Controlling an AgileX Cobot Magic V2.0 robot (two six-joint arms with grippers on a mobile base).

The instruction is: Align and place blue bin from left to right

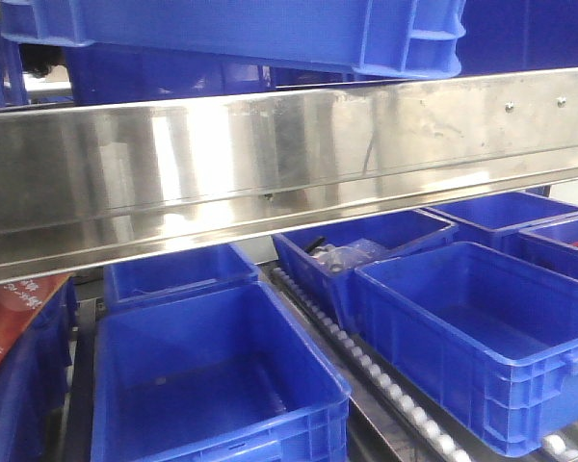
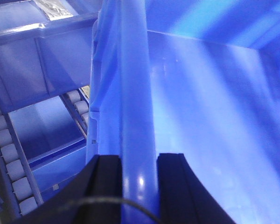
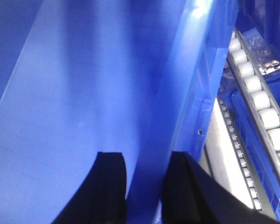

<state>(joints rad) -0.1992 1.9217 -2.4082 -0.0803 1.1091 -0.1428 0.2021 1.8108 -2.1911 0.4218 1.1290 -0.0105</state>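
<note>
The blue bin (image 1: 270, 34) hangs at the top of the front view, above the steel rail, with its ribbed right end (image 1: 433, 43) showing. Neither gripper appears in that view. In the left wrist view my left gripper (image 2: 138, 161) is shut on the bin's thick left rim (image 2: 135, 93), one black finger on each side of it. In the right wrist view my right gripper (image 3: 147, 161) is shut on the bin's right wall (image 3: 177, 93); the bin's pale blue inner wall (image 3: 84, 93) fills the left of the frame.
A wide stainless steel rail (image 1: 270, 164) crosses the front view. Below it, several blue crates sit on roller tracks (image 1: 366, 366): one near left (image 1: 212, 385), one near right (image 1: 482, 337), one holding dark items (image 1: 366, 250). A red packet (image 1: 14, 308) lies far left.
</note>
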